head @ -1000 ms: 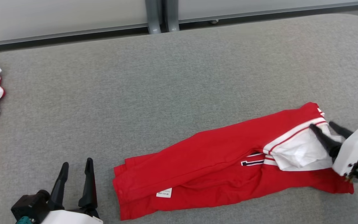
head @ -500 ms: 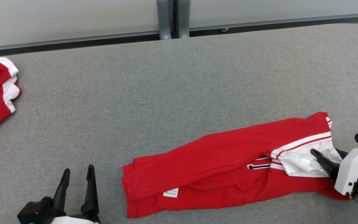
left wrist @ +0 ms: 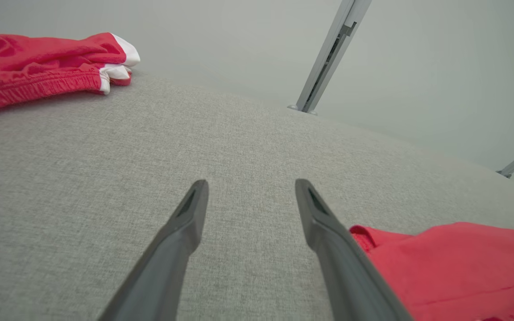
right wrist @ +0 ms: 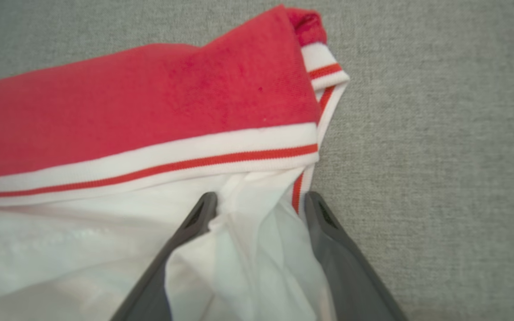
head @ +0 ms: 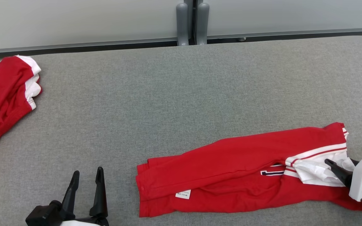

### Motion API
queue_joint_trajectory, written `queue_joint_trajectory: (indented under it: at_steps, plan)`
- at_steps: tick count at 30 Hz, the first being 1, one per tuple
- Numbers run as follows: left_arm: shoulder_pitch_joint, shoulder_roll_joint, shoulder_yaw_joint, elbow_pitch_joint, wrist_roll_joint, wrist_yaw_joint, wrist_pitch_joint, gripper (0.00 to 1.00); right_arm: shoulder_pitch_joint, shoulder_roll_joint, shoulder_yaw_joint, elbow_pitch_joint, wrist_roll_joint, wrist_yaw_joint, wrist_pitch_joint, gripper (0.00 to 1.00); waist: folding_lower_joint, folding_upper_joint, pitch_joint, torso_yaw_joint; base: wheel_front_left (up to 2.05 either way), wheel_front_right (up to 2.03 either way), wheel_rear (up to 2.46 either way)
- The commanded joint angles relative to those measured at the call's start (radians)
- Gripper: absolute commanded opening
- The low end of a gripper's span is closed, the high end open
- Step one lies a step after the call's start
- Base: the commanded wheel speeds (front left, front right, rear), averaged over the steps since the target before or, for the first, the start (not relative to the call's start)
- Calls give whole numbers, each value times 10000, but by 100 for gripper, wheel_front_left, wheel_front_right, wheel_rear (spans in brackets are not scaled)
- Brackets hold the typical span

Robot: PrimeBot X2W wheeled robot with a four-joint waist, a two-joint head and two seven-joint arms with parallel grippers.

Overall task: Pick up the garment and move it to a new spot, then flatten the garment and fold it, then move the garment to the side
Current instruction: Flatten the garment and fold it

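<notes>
The garment [head: 231, 166] is red with white striped trim and lies folded into a long band on the grey table [head: 168, 94], at the lower right. My right gripper [head: 339, 161] is at its right end, open, with loose white cloth bunched between the fingers [right wrist: 261, 196]. The red fabric and striped band [right wrist: 150, 102] lie just beyond the fingertips. My left gripper [head: 87, 171] stands open at the lower left over bare table, holding nothing. In the left wrist view the garment's left end [left wrist: 462, 263] lies just right of the open left gripper [left wrist: 251, 183].
A second red and white garment [head: 5, 94] lies crumpled at the table's far left edge, also seen in the left wrist view [left wrist: 38, 67]. Two grey posts [head: 192, 23] stand behind the table's far edge. A broad bare stretch of table separates the two garments.
The head camera has turned left, shifting the whole picture right and down. My right gripper has come down onto the white cloth, and the cloth has bunched. The left gripper has moved slightly.
</notes>
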Motion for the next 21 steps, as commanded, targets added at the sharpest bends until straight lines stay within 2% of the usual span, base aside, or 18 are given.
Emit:
queue_joint_trajectory:
  at_steps: [1, 4, 8, 9, 10, 11, 13, 16, 21]
  plan:
    - [74, -22, 110, 59, 125, -100, -43, 100, 672, 18, 172, 477, -172, -102, 367, 100, 0, 0, -29, 51, 0, 0, 0]
    - [85, -169, 209, 117, 217, -216, -44, 100, 772, 26, 100, 578, -281, -103, 423, 100, 0, 0, -39, 91, 0, 0, 0]
    - [67, -285, 362, 148, 402, -367, -44, 100, 783, 437, 79, 630, -276, -105, 626, 100, 0, 0, 15, 92, 0, 0, 0]
    - [46, -324, 384, 153, 415, -396, -44, 100, 753, 579, 61, 661, -277, -103, 653, 39, 0, 0, 38, 84, 0, 0, 0]
    - [32, -358, 398, 175, 442, -451, -44, 100, 759, 715, 107, 675, -272, -103, 734, 9, 0, 0, 48, 76, 0, 0, 0]
    - [31, -375, 430, 200, 463, -449, -44, 100, 750, 866, 152, 615, -211, -91, 785, 0, 0, 0, 54, 65, 0, 0, 0]
    - [21, -429, 485, 234, 518, -515, -45, 100, 690, 1035, 123, 472, -40, -79, 772, 0, 0, 0, 55, 37, 0, 0, 0]
    - [51, -507, 566, 295, 587, -578, -45, 100, 564, 964, -50, 103, 265, -58, 469, 0, 0, 0, -11, -30, 0, 0, 0]
    - [130, -597, 718, 421, 625, -719, -45, 100, 363, 123, -722, -379, 774, -61, 191, 0, 0, 0, -325, -195, 0, 0, 0]
